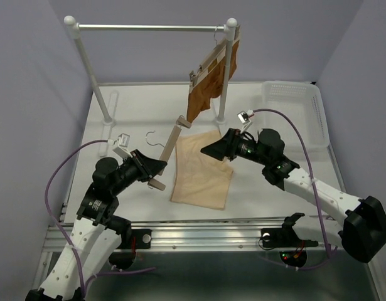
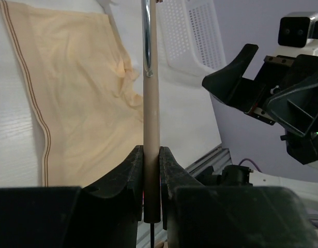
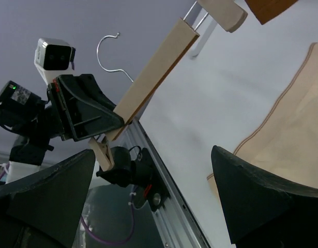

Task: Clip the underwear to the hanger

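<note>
The underwear (image 1: 202, 169) lies flat on the table, pale beige with a striped waistband; it also shows in the left wrist view (image 2: 81, 93) and the right wrist view (image 3: 293, 134). The hanger (image 1: 169, 150) is a light wooden bar, held tilted above the table just left of the underwear. My left gripper (image 1: 160, 168) is shut on the bar (image 2: 151, 119) near its lower end, just above the lower clip (image 3: 103, 155). The hook (image 3: 109, 51) points left. My right gripper (image 1: 205, 150) is open and empty above the underwear's top right part, facing the hanger (image 3: 153, 77).
A white rack (image 1: 225, 75) stands at the back with a second wooden hanger carrying rust-brown cloth (image 1: 211, 81), close behind the held hanger's upper clip (image 1: 181, 122). A white basket (image 1: 293, 110) sits at the back right. The table's metal front rail (image 1: 199, 235) runs along the near edge.
</note>
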Action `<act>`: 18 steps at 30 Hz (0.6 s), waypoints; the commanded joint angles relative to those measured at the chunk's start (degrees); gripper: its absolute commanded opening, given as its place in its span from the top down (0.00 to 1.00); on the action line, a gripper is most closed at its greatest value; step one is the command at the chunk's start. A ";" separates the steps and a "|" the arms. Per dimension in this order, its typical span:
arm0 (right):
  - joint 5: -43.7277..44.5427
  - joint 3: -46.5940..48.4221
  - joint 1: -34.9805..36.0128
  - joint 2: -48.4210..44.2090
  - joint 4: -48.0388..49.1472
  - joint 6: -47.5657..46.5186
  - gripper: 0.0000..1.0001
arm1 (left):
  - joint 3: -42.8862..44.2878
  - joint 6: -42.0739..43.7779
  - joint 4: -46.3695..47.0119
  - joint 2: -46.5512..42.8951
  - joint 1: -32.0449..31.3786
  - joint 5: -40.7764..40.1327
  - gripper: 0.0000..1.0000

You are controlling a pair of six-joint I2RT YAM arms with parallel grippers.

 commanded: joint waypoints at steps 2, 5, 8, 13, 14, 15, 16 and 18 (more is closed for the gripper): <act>-0.68 1.69 2.92 5.88 13.77 3.53 0.00 | -0.39 -2.82 10.74 -2.02 -0.31 5.05 1.00; 4.32 4.33 4.94 9.84 14.38 2.46 0.00 | -1.80 -4.57 13.37 -3.08 -0.40 4.79 1.00; 8.81 5.21 7.14 12.56 17.70 3.25 0.00 | -2.33 -5.89 13.81 -3.69 -0.48 4.18 1.00; 10.41 6.26 8.89 16.78 25.27 4.75 0.00 | -4.09 -7.74 16.19 -4.22 -0.57 4.26 1.00; 10.41 7.05 8.90 17.57 26.85 5.10 0.00 | -4.17 -7.83 16.36 -4.13 -0.66 4.09 1.00; 10.49 7.40 8.90 18.80 27.91 5.54 0.00 | -4.26 -8.00 16.71 -4.05 -0.66 4.00 1.00; 10.58 7.41 8.90 19.33 29.40 6.06 0.00 | -4.35 -8.09 16.80 -3.96 -0.66 3.91 1.00; 10.67 7.84 8.90 20.39 32.92 7.64 0.00 | -4.35 -8.18 17.24 -3.70 -0.75 3.91 1.00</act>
